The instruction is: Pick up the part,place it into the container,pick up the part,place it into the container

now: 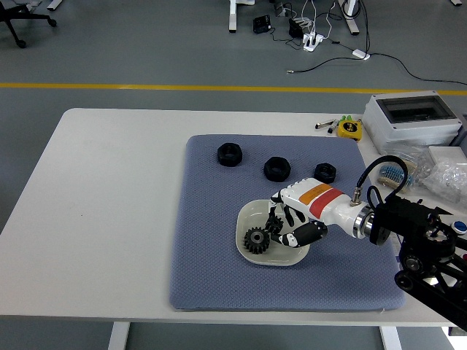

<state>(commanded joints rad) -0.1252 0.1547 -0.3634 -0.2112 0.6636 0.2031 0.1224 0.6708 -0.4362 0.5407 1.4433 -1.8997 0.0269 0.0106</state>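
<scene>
White-and-black hand: right hand (288,222), white back with an orange stripe, black fingers; reaches in from the right over the bowl.
Hand state: fingers (276,221) curled downward over the bowl's right half; whether they pinch a small dark piece beneath them cannot be told.
Arm: black arm (419,237) runs off to the lower right corner, with a black cable looping above the wrist.
Left hand: out of view.
Gear: black toothed gear (256,240) lying flat in the bowl, hole facing up; round, so no long axis, its axle line pointing straight up.
Gear relative to hand: just left of the fingertips and slightly nearer the table's front edge; very close, contact not clear.
Bowl: pale, rounded-square bowl (252,213) on the mat, front of centre; hand covers its right side.
Nuts: three black nuts in a row behind the bowl, left nut (228,154), middle nut (276,168), right nut (325,172); all lying flat, openings up, apart from one another and from the hand.
Mat: blue-grey textured mat (211,255) under bowl and nuts, on the table's right-hand half.
Table: white table (109,211), bare on the left side.
Far right items: grey box (412,120) with a clear lid at the table's back corner; yellow tape measure (350,128) just left of it; clear bags of small parts (452,175) in front of the box.
</scene>
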